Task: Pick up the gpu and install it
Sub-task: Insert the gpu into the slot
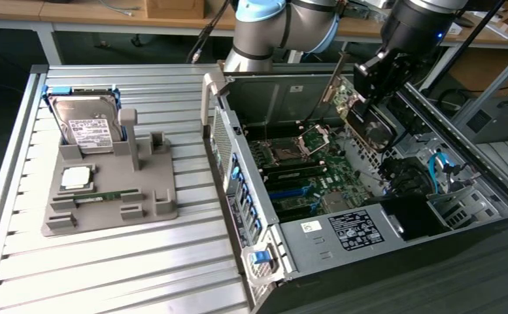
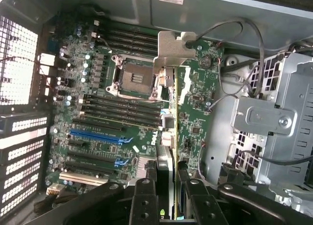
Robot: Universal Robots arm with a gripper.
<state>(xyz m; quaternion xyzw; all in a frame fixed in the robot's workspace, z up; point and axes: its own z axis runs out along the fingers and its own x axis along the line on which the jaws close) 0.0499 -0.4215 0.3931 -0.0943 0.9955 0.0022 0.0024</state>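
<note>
On the exterior view's left, a slatted metal table (image 1: pixel 105 275) is carrying a grey moulded holder (image 1: pixel 157 208). Its upright posts and shallow pockets are presenting spare parts in fixed, reachable poses. A silver hard drive (image 1: pixel 88 124) with a white label is leaning in the rear slot. A square processor chip (image 1: pixel 76 176) is lying flat in front of it, with a narrow green memory stick (image 1: pixel 101 195) just beside the chip.

In the middle, a computer case (image 1: pixel 236 163) is lying on its side with the panel off, so the green motherboard (image 1: pixel 310 176) is facing up with its socket and long slots exposed.

Toward the right, the gripper (image 1: pixel 371 95) is clamping the graphics card (image 1: pixel 367 121) and holding it tilted over the open case, above the motherboard and apparently not seated in any slot. The card is thin and flat, a green board with a round black cooler.

In the wrist view, the card is running edge-on out from between the two black fingers (image 2: pixel 145 200). Its bent silver bracket (image 2: pixel 173 49) is hanging at the far end. This grip is probably leaving the card's connector edge free.

Farthest right, blue cables (image 1: pixel 441 167) are curling among the metal bays.
</note>
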